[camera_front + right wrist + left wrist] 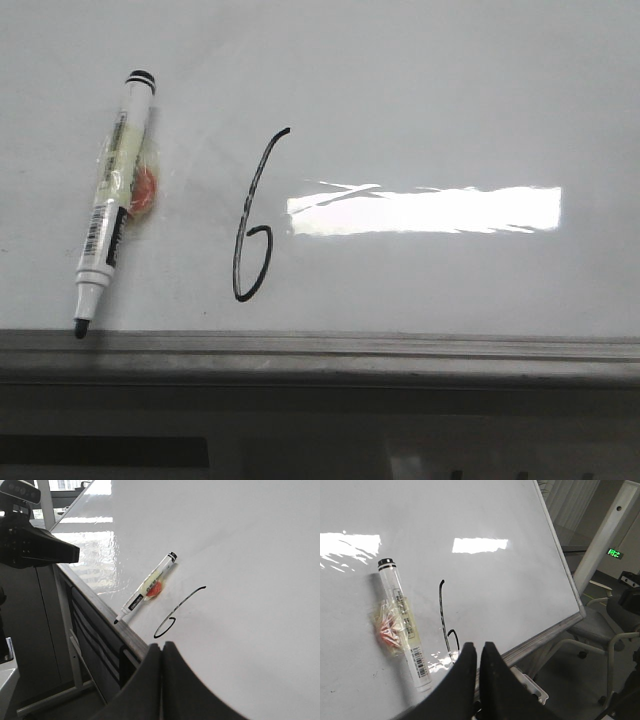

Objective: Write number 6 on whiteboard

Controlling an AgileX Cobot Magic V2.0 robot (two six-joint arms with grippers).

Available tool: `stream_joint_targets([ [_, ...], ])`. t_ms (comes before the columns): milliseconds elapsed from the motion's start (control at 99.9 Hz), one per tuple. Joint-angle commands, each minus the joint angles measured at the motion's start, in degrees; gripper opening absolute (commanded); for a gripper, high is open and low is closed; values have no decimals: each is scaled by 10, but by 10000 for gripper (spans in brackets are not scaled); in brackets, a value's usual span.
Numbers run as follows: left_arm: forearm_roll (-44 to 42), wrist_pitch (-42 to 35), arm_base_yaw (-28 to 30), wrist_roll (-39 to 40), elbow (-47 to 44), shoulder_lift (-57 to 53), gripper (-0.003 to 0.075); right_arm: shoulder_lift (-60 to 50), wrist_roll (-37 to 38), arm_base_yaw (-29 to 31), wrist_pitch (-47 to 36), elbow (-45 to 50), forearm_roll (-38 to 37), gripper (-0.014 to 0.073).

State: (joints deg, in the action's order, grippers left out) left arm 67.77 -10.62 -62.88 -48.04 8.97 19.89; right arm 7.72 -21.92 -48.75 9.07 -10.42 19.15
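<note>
A thin black number 6 (252,222) is drawn on the glossy whiteboard (430,90), left of a bright glare. It also shows in the left wrist view (445,622) and the right wrist view (175,615). A white marker (112,220) with its cap off lies flat on the board left of the digit, tip at the grey rail (320,350). My left gripper (480,646) is shut and empty, over the rail below the 6. My right gripper (161,646) is shut and empty, near the board's edge. Neither gripper shows in the front view.
A small clear wrapper with an orange piece (140,190) sticks to the marker's side. Off the board, the left wrist view shows chairs (600,630) and a post; the right wrist view shows a stand leg (65,630) and the other arm (30,540).
</note>
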Motion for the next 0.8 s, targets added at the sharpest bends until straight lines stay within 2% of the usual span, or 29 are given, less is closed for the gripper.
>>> stream_joint_targets([
  [0,-9,-13,1,-1,17,3,-20,4,-6,4,-48,-14,-5,-64],
  [410,-21,-13,1,-1,17,3,-20,4,-6,4,-48,-14,-5,-64],
  [631,-170,-14,23,21,-3,3,-20,4,-6,4,-48,-14,-5,-64],
  [691,-209,-13,40,65,-7,3,-20,4,-6,4,-48,-14,-5,-64],
  [791,-321,-13,78,161,-10,2,-20,4,-6,4,-48,-14,-5,-64],
])
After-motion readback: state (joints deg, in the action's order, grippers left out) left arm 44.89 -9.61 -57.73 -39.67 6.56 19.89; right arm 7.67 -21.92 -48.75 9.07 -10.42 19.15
